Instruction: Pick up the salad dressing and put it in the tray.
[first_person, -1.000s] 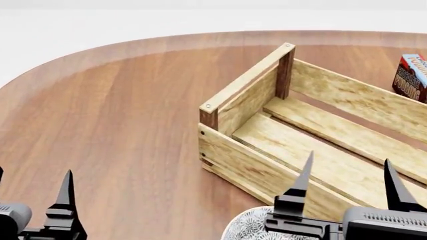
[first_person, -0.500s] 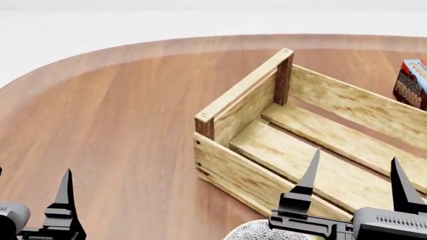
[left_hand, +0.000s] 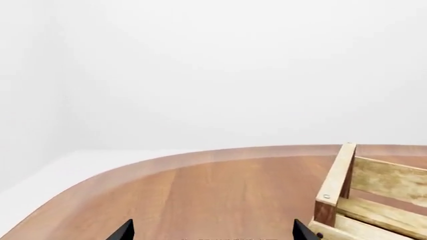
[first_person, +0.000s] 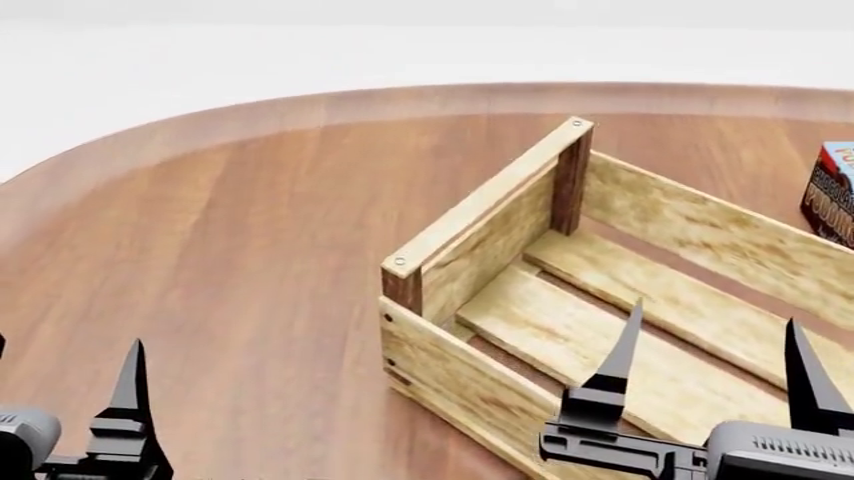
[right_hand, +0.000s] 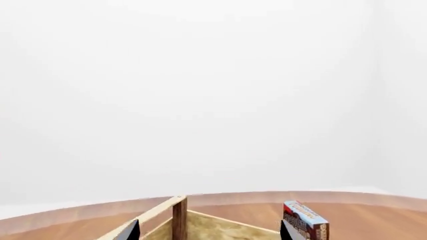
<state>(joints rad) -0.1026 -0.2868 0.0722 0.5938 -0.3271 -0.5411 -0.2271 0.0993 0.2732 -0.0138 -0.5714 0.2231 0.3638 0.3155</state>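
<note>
The salad dressing is not in any view. The tray, a light-wood slatted crate with dark-brown corner posts, stands empty on the round wooden table, right of the middle of the head view. It also shows in the left wrist view and the right wrist view. My right gripper is open and empty over the tray's near side; its fingertips frame the tray's corner post in its own view. My left gripper is open and empty at the near left, over bare table.
A brown and blue pudding box stands beyond the tray at the right edge, also in the right wrist view. The table's curved edge runs along the far left, with white floor beyond.
The tray appears lower in the head view because the view has shifted. The patterned bowl at the bottom edge has dropped out of view. Both grippers stay open and nearly in place.
</note>
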